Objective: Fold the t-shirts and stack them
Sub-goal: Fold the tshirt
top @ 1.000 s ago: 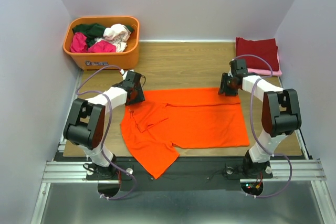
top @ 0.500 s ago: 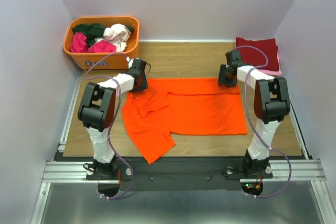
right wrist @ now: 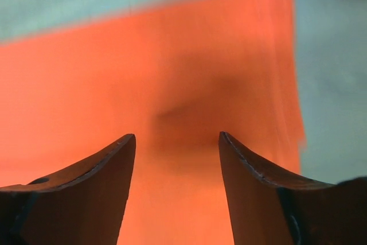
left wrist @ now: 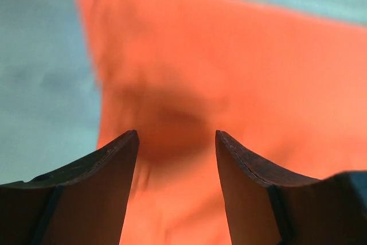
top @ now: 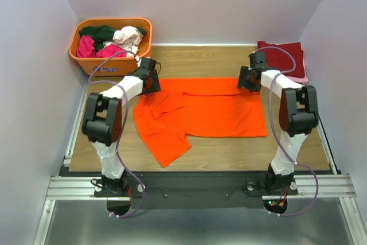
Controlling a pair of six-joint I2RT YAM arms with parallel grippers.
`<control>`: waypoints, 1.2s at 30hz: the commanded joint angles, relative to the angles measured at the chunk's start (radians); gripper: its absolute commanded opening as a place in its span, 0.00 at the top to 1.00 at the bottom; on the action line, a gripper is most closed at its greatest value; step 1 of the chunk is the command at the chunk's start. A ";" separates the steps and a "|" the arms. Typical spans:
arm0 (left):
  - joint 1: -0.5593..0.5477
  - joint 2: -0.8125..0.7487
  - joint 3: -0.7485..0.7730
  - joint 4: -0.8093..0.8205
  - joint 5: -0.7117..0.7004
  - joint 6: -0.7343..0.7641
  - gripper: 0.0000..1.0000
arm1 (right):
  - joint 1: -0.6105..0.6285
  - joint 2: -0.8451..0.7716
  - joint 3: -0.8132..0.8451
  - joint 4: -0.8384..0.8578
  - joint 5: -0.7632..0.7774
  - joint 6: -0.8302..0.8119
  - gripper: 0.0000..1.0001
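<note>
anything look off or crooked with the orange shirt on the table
Yes: the orange t-shirt is not lying square. Its right half is flat, but the left side is rumpled, with a sleeve folded over the body and a corner jutting diagonally toward the near edge of the table.

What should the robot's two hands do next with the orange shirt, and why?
Probably lift both straight up off the orange t-shirt. The left gripper and right gripper hover open over its far edge with nothing between their jaws, so the cloth is not held. Its left part lies crumpled, so that is likely the next spot to grab.
</note>
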 commanded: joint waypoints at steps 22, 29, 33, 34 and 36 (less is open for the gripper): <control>0.085 -0.751 -0.754 -0.032 0.098 -0.283 0.44 | -0.153 -0.812 -0.692 -0.083 0.010 0.165 0.33; 0.084 -0.679 -0.764 -0.006 0.089 -0.287 0.55 | -0.155 -0.817 -0.684 -0.084 0.012 0.155 0.33; 0.073 -0.686 -0.757 -0.042 0.082 -0.301 0.56 | -0.155 -0.832 -0.683 -0.083 0.013 0.152 0.33; 0.070 -0.691 -0.751 -0.047 0.069 -0.304 0.56 | -0.155 -0.834 -0.684 -0.084 0.013 0.156 0.33; 0.067 -0.688 -0.744 -0.059 0.054 -0.307 0.56 | -0.155 -0.832 -0.687 -0.083 0.012 0.159 0.33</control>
